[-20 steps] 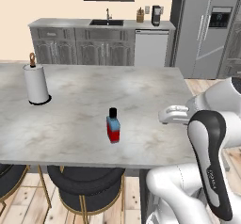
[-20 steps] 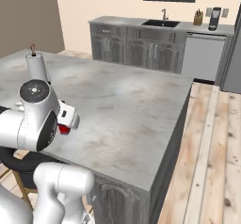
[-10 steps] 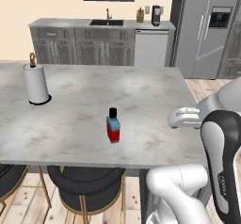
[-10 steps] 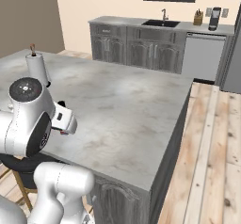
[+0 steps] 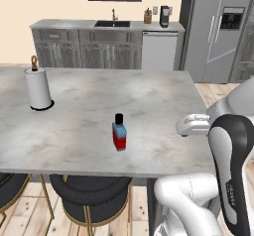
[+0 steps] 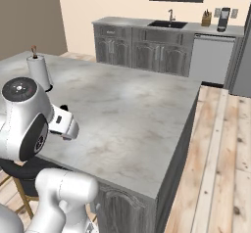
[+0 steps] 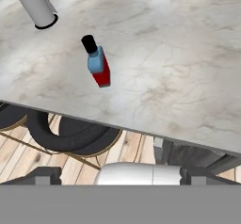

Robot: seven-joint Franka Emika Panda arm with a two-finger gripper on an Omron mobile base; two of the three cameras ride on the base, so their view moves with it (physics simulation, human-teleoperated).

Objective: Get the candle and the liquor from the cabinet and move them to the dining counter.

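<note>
Hand view: the gripper (image 7: 120, 183) is wide open and holds nothing. The liquor (image 7: 97, 63) stands upright on the dining counter (image 7: 179, 53), well apart from the gripper, with the paper-towel roll (image 7: 35, 4) farther off beyond it.

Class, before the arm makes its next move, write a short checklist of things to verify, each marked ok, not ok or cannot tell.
1. Liquor upright on dining counter: ok.
2. Liquor free of the claw: ok.
3. Candle on counter: not ok, none seen there.
4. Claw open: ok.
5. Paper-towel roll well apart from liquor: ok.
6. Cabinet door state: cannot tell.
</note>
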